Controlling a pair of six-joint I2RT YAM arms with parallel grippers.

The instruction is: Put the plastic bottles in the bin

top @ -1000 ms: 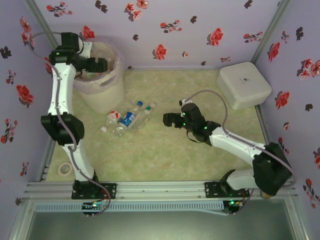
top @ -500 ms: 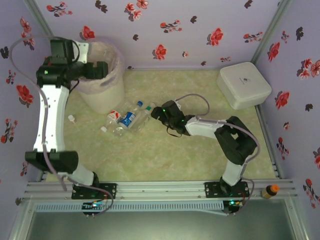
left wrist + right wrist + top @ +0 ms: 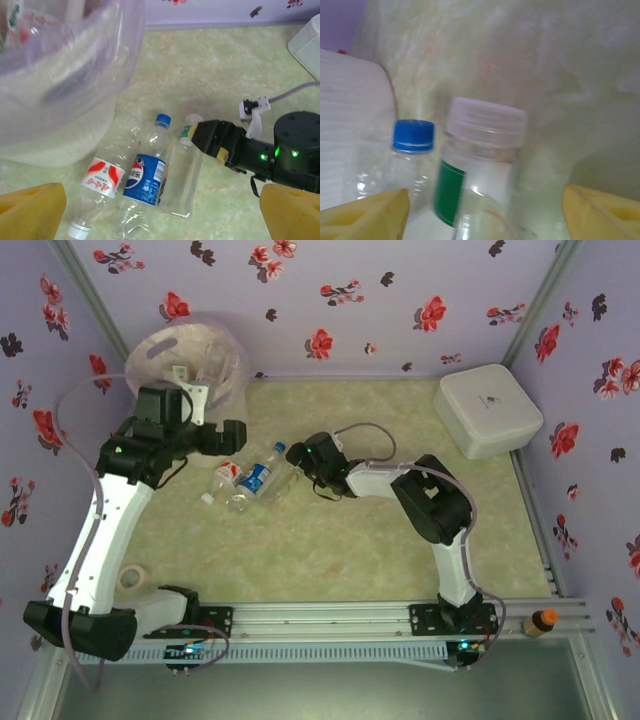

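Find right gripper (image 3: 482, 215) mostly open, holding nothing, astride the green-labelled bottle (image 3: 480, 165) just under its cap; left gripper (image 3: 161, 212) wide open, empty. Recommend centring, then closing squarely, clear of the blue-capped bottle (image 3: 412, 135) beside one finger.

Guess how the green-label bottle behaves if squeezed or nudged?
The green-label bottle looks empty and thin-walled: probably very light, likely to dent under a squeeze. Round and lying on its side, it may roll if nudged, probably into the blue-capped bottle beside it.
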